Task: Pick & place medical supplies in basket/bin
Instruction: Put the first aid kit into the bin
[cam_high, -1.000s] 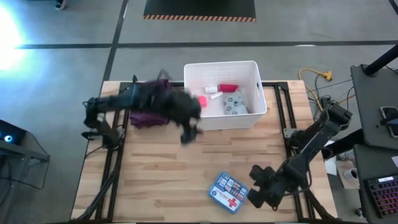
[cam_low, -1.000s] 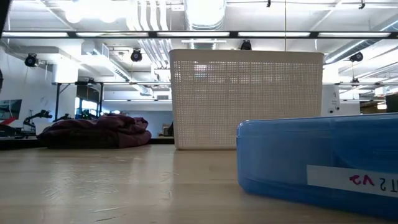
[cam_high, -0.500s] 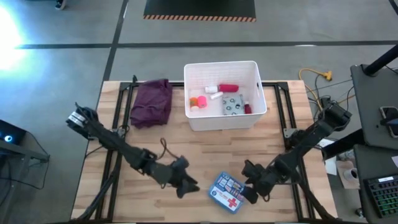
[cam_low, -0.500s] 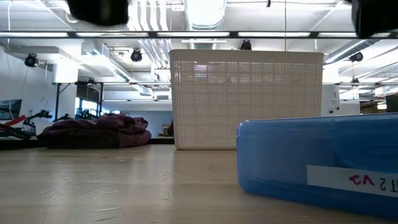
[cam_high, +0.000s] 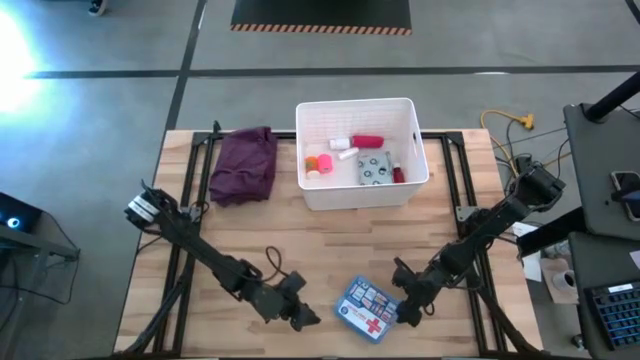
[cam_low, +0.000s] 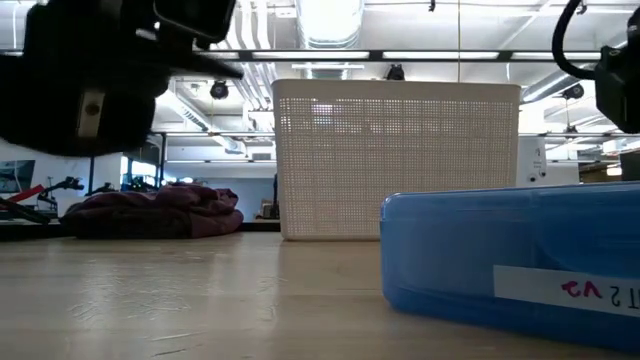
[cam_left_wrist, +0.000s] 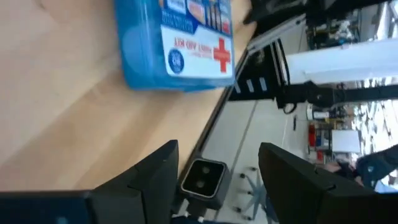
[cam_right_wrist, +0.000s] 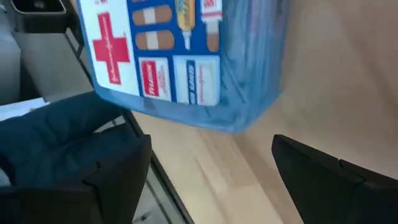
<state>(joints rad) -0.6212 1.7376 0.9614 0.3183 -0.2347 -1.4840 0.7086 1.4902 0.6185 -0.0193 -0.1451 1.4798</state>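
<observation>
The blue first-aid box (cam_high: 367, 309) lies flat on the wooden table (cam_high: 330, 250), near its front edge, with the red cross on its lid facing up. The left gripper (cam_high: 304, 317) is low over the table just to the left of the box, and its two fingers (cam_left_wrist: 146, 180) are spread apart with nothing between them. The right gripper (cam_high: 408, 308) is just to the right of the box, and its fingers (cam_right_wrist: 323, 183) are also spread wide and hold nothing. The white bin (cam_high: 361, 190) stands at the far side of the table, well apart from the box, and inside it lie a red tube (cam_high: 367, 141), an orange cap (cam_high: 311, 163), a pink cap (cam_high: 324, 161) and a patterned packet (cam_high: 374, 170). A purple cloth (cam_high: 243, 165) lies left of the bin.
</observation>
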